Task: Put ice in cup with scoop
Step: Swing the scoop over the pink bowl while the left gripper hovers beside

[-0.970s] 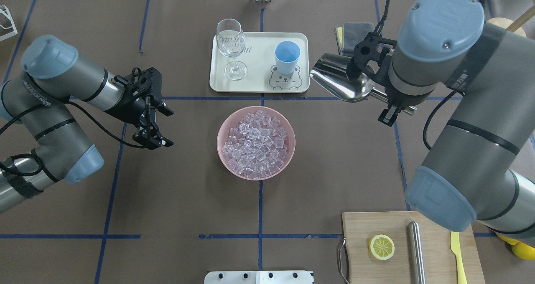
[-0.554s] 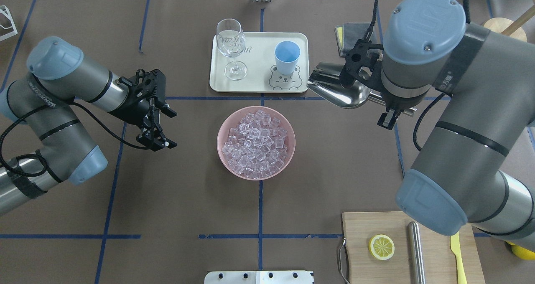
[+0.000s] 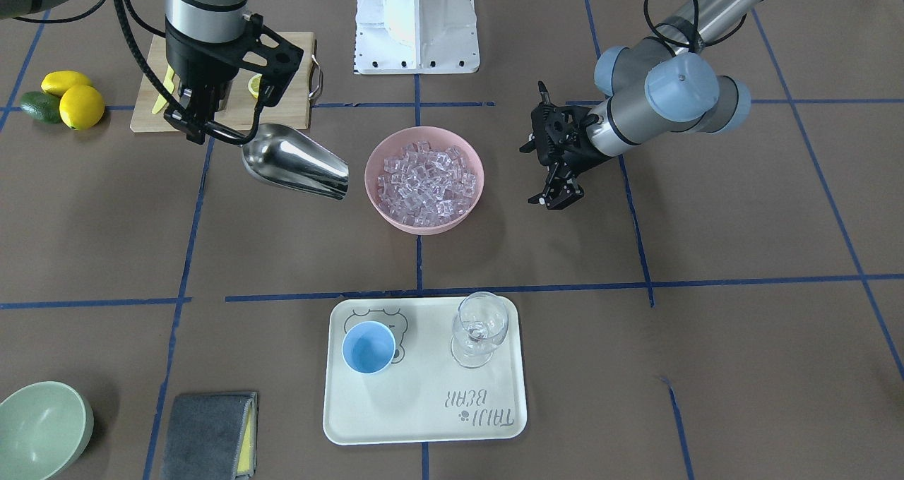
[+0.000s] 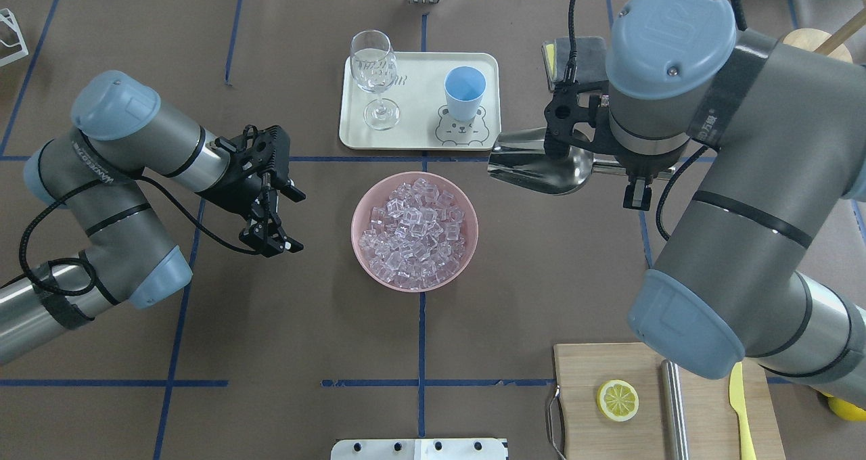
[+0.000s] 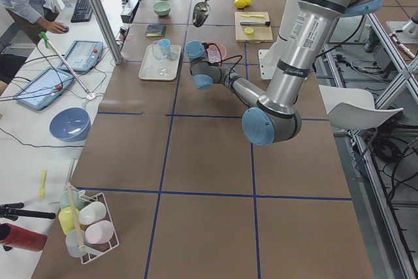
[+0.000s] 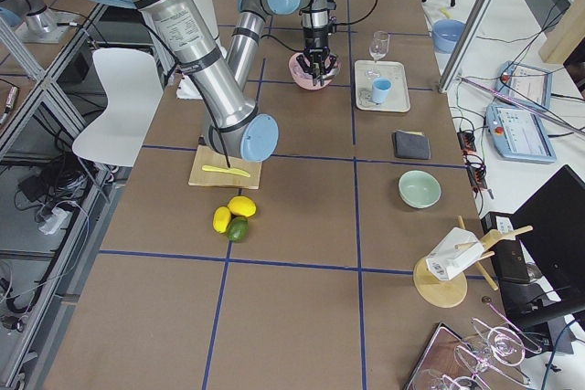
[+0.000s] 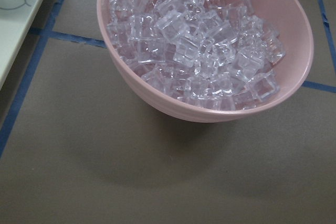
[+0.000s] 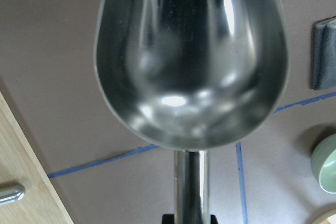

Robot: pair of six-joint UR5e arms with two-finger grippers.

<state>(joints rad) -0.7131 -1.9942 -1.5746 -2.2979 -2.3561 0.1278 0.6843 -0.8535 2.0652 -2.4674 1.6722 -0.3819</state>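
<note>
The ice point(image 4: 414, 231) is a heap of clear cubes filling a pink bowl point(image 4: 358, 206) at the table's middle; it also shows in the left wrist view point(image 7: 199, 45). The light-blue cup point(image 4: 465, 93) stands upright and empty on a white tray point(image 4: 419, 132) behind the bowl. My right gripper point(image 4: 636, 176) is shut on the handle of the steel scoop point(image 4: 538, 164). It holds the scoop in the air just right of the bowl, mouth toward the bowl. The scoop point(image 8: 191, 56) is empty. My left gripper point(image 4: 296, 220) is open and empty, left of the bowl.
A stemmed glass point(image 4: 375, 74) stands on the tray beside the cup. A cutting board point(image 4: 609, 365) at front right holds a lemon slice, a steel cylinder point(image 4: 673, 399) and a yellow knife. A grey cloth point(image 3: 208, 434), a green bowl point(image 3: 42, 427) and lemons point(image 3: 74, 102) lie on the right side.
My right arm has turned the scoop a little, nearly in place beside the bowl. My left gripper has moved right, closer to the bowl, and stays open.
</note>
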